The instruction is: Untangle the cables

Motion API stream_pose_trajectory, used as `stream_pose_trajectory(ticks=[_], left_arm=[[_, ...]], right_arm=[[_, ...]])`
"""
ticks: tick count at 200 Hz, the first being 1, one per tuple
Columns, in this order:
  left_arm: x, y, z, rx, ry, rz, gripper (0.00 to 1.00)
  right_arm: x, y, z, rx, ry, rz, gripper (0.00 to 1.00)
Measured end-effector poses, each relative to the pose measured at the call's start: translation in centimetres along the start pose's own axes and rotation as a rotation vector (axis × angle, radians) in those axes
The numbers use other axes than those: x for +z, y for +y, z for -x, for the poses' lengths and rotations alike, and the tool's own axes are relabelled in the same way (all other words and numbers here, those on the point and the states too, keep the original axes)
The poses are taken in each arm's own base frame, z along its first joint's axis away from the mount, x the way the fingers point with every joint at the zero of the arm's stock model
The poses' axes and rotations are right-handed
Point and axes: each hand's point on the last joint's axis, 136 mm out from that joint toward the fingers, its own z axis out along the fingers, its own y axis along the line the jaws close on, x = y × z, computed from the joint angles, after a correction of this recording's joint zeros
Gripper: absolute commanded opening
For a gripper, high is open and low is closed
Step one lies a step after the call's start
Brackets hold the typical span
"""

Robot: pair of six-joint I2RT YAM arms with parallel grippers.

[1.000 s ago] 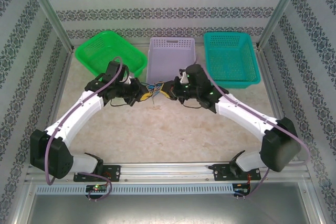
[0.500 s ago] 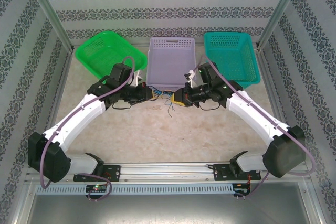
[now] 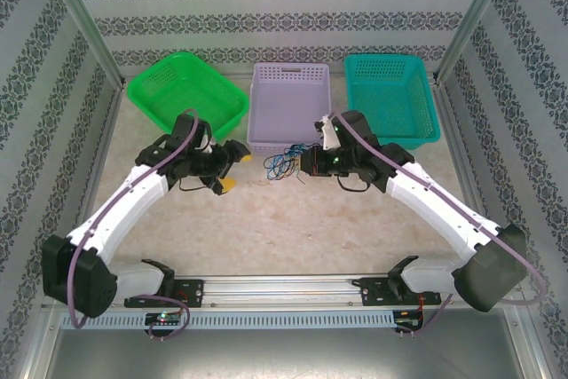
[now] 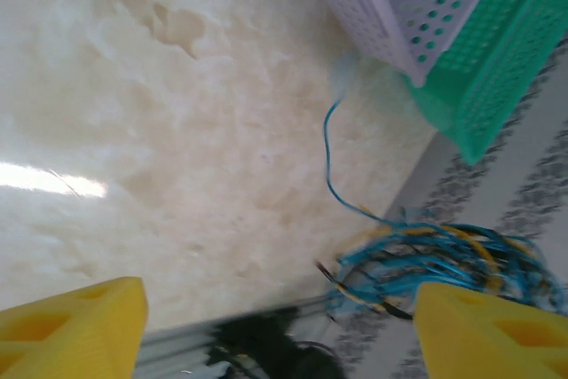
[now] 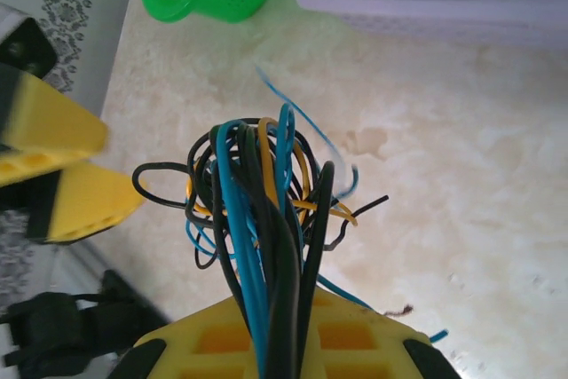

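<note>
- Three baskets stand in a row at the far side of the table: a green basket on the left, a pale purple basket in the middle and a blue-green basket on the right
- Every basket has walls and a floor full of small holes, and from above you can look right down onto each floor
- The cables are a small knot of thin blue, black and yellow wires
- The knot is out over the table, just in front of the near wall of the pale purple basket, in between the two grippers
- The right gripper is squeezed tight on the cables
- In the right wrist view the wires come up from between its yellow fingers and spread into loops, with the green basket and the pale purple basket behind them
- The left gripper is spread wide and has nothing between its fingers
- It is near the knot, on its left, but not touching it
- In the left wrist view the knot is close by the yellow finger at the bottom right
- One blue wire runs away from the knot there, toward the corner of the pale purple basket, where the blue-green basket stands just beside it
- The right gripper holds the knot up well above the table
</note>
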Motion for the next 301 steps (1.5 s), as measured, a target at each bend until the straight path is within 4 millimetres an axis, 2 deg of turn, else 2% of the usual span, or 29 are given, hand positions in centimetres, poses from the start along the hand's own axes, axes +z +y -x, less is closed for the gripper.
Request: stream_pose_trajectory(ticks=[14,28,58,80,104,117,135,157,174,188,211,228,249,278,301], left_arm=[[-0.7,-1.0,-1.1,-0.090,-0.004,-0.058,1.00],[-0.8,-2.0,-2.5,-0.146,0.001,-0.112,1.00],[1.0,-3.5,-4.8,-0.199,0.039,-0.178,1.00],[2.9,-4.4,-4.9,-0.243,0.057,-0.191,1.00],[4.8,-4.5,-3.8,-0.305,0.043,-0.203,0.99],[5.8,-4.0,-3.4,-0.335,0.039,-0.194,0.87],[6.9,-2.7,-2.1,-0.383,-0.002,-0.193,0.62],[7.5,-1.4,0.0,-0.439,-0.059,-0.200,0.25],[7.2,-1.7,2.1,-0.476,-0.104,-0.237,0.00],[6.4,-2.6,3.4,-0.493,-0.127,-0.293,0.00],[5.2,-4.0,3.8,-0.487,-0.142,-0.371,0.00],[4.1,-4.3,4.2,-0.466,-0.176,-0.418,0.00],[2.7,-4.6,5.0,-0.388,-0.242,-0.486,0.00],[1.8,-5.4,5.7,-0.231,-0.301,-0.572,0.00],[1.7,-6.6,5.6,-0.102,-0.306,-0.610,0.00]], right_arm=[[0.3,0.2,-0.3,-0.080,-0.033,-0.017,0.00],[0.6,0.2,-0.7,-0.153,-0.071,-0.031,0.00],[1.6,0.3,-1.7,-0.267,-0.126,-0.047,0.00],[1.8,1.8,-1.6,-0.323,-0.162,-0.016,0.00],[2.0,3.6,-1.7,-0.363,-0.193,0.035,0.00],[2.2,4.0,-2.2,-0.374,-0.194,0.053,0.00],[2.2,4.3,-3.0,-0.381,-0.177,0.079,0.00],[1.9,4.7,-3.6,-0.384,-0.160,0.115,0.00],[1.6,5.1,-4.3,-0.381,-0.135,0.149,0.00],[1.6,5.2,-5.0,-0.355,-0.097,0.174,0.00],[1.9,4.4,-5.6,-0.248,-0.021,0.209,0.00],[2.2,4.0,-5.4,-0.115,0.037,0.260,0.00],[3.1,4.0,-5.2,0.084,0.127,0.349,0.00],[4.7,4.6,-6.5,0.298,0.308,0.438,0.00],[4.8,5.1,-6.5,0.383,0.387,0.459,0.20]])
